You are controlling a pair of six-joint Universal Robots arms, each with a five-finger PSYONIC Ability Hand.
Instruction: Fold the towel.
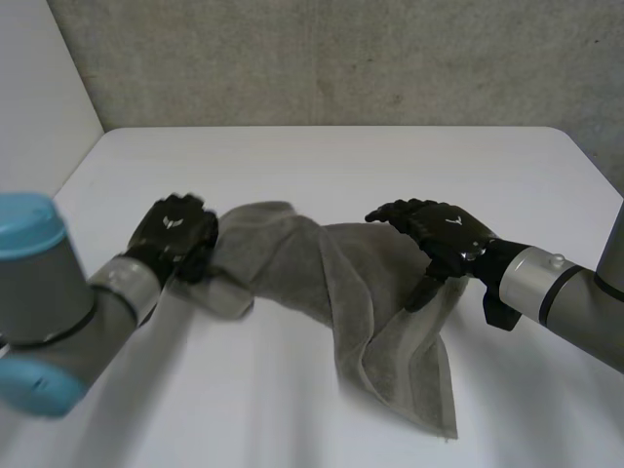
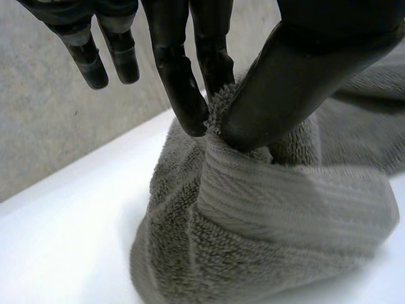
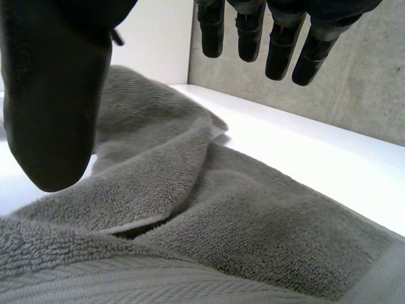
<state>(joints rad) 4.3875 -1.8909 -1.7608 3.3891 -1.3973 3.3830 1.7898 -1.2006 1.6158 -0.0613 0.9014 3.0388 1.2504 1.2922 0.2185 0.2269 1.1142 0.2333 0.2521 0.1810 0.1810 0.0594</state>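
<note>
A grey towel (image 1: 331,283) lies crumpled across the middle of the white table (image 1: 322,166), one corner hanging toward the near edge. My left hand (image 1: 177,234) is at the towel's left end. In the left wrist view its thumb (image 2: 285,88) and fingers (image 2: 183,88) pinch a raised edge of the towel (image 2: 266,215). My right hand (image 1: 439,234) hovers over the towel's right part. In the right wrist view its fingers (image 3: 266,31) and thumb (image 3: 57,95) hang spread above the towel (image 3: 209,215) with nothing between them.
A grey wall (image 1: 341,58) runs along the table's far edge, and a white panel (image 1: 39,97) stands at the left. Bare tabletop lies beyond the towel and at the near left.
</note>
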